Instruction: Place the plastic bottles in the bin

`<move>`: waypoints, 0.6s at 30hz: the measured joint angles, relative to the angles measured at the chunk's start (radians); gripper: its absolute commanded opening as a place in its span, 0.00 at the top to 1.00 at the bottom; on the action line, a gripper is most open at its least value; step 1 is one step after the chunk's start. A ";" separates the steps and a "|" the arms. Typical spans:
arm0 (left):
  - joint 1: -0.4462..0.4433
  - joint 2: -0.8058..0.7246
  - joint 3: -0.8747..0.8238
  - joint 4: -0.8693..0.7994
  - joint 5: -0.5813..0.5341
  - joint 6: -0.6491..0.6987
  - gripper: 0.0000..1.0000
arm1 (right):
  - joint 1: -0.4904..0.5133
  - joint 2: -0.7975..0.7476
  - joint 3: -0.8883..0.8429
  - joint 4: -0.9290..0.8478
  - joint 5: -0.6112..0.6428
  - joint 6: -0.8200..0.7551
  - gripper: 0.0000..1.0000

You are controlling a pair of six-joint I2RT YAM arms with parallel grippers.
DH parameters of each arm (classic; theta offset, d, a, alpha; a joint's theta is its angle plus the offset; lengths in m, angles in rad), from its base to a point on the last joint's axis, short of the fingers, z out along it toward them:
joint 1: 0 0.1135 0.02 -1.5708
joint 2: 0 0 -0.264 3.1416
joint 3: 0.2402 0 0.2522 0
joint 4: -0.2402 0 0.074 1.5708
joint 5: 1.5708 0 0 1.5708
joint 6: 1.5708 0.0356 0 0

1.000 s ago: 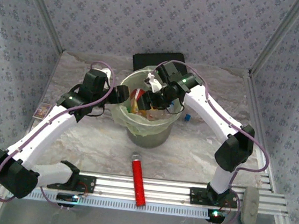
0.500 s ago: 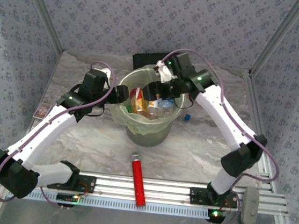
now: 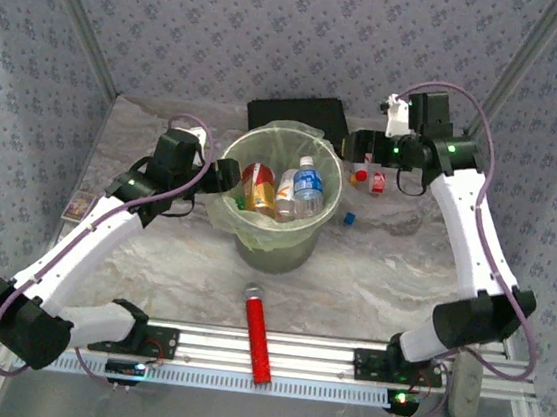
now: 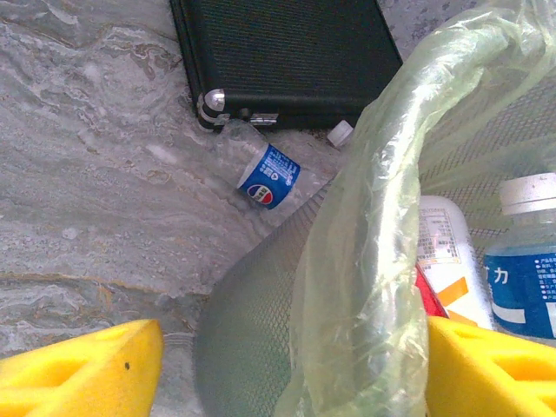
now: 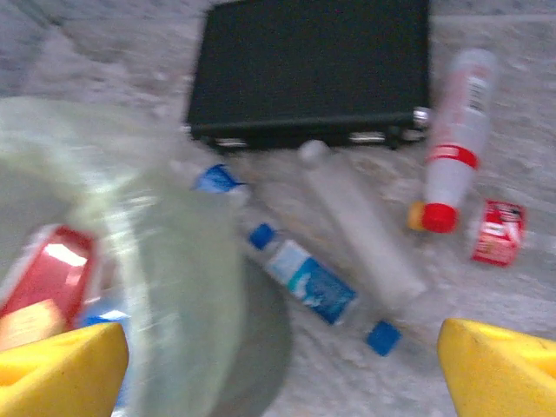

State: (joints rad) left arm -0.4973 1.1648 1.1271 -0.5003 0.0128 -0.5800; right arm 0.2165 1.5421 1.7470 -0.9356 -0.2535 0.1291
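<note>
R gripper (image 3: 358, 145): jaws wide, empty, over table (image 3: 382, 271) R of bin (image 3: 273, 253). L gripper (image 4: 294, 352): jaws apart, astride bin rim, liner (image 4: 365, 261) btw them, no grip seen. Bin holds several bottles (image 3: 301, 189). L wrist cam: blue-label bottle (image 4: 261, 169) by black case (image 4: 287, 52) corner, beside bin wall; bin hides that spot from top cam. R wrist cam: red-cap bottle (image 5: 456, 139) by case. Red cylinder (image 3: 258, 337) near arm bases.

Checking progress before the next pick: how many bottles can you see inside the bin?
3: a red-labelled bottle on the left, a white bottle in the middle, a blue-labelled bottle on the right. More may be hidden underneath.
</note>
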 measured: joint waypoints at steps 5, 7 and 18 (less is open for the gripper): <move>0.000 0.000 0.000 0.000 0.000 0.000 0.24 | -0.070 0.189 -0.003 0.013 0.054 -0.072 0.15; 0.000 0.000 0.000 0.000 0.000 0.000 0.24 | -0.072 0.268 -0.011 0.029 0.071 -0.099 0.15; 0.000 0.000 0.000 -0.001 -0.003 0.000 0.24 | 0.018 0.561 0.078 0.098 0.082 -0.156 0.16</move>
State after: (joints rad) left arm -0.4973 1.1652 1.1271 -0.5014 0.0101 -0.5800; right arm 0.2344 2.1029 1.8248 -0.8375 -0.1711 -0.0273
